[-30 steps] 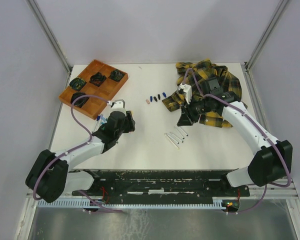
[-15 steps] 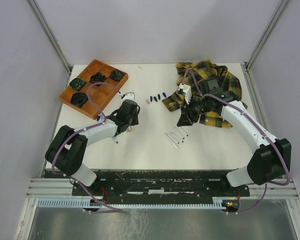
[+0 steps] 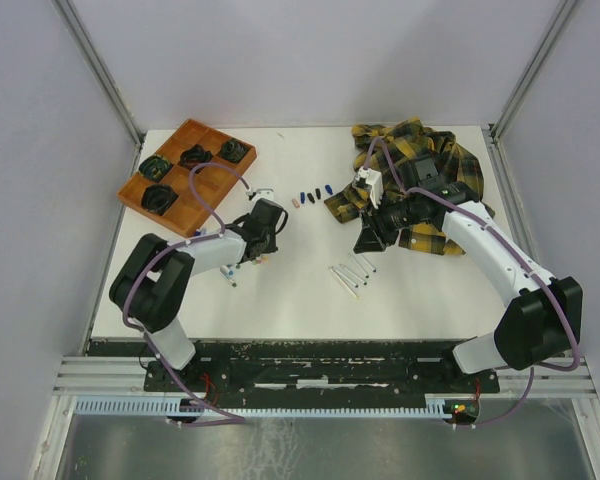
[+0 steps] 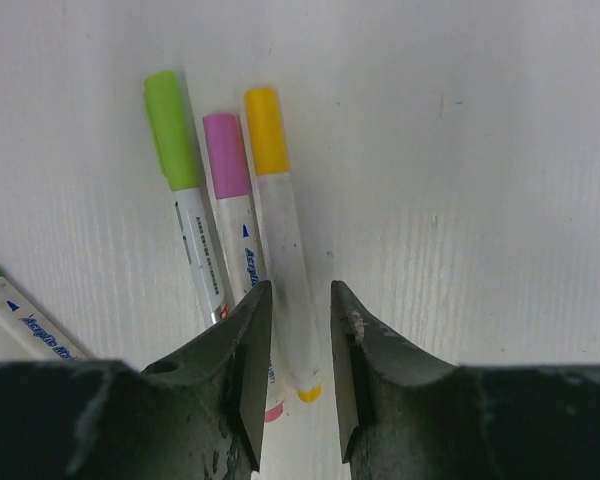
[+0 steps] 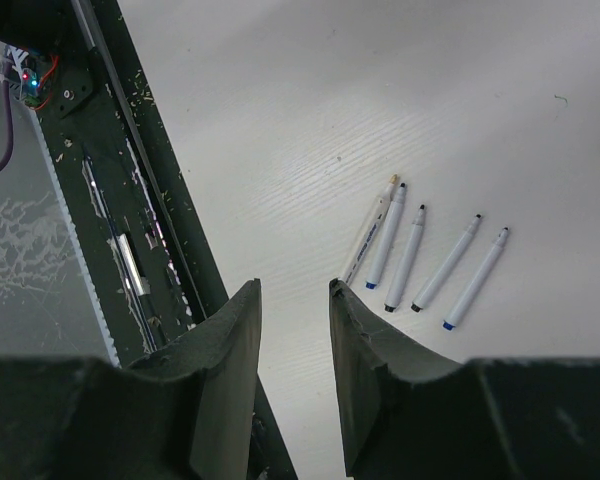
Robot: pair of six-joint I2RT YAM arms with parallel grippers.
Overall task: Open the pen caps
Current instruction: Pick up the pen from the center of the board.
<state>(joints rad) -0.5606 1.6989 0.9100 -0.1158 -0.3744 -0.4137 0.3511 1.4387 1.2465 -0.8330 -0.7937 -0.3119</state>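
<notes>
Three capped markers lie side by side in the left wrist view, with a green cap (image 4: 170, 130), a pink cap (image 4: 225, 155) and a yellow cap (image 4: 266, 130). My left gripper (image 4: 298, 290) is low over them. Its jaws straddle the tail end of the yellow marker's white barrel (image 4: 292, 290), with a narrow gap on each side. From above, the left gripper (image 3: 252, 250) sits left of centre. My right gripper (image 5: 293, 290) hangs open and empty above several uncapped markers (image 5: 410, 255). Several loose pen caps (image 3: 310, 195) lie in a row further back.
An orange compartment tray (image 3: 212, 178) holding dark objects stands at the back left. A yellow and black checked cloth (image 3: 420, 165) lies at the back right under the right arm. A further marker (image 4: 10, 310) lies at the left wrist view's left edge. The dark base rail (image 5: 130, 220) runs along the near table edge.
The left arm has swung its wrist further back and right over the capped markers, and its jaws have narrowed around the yellow marker. The right arm has held still.
</notes>
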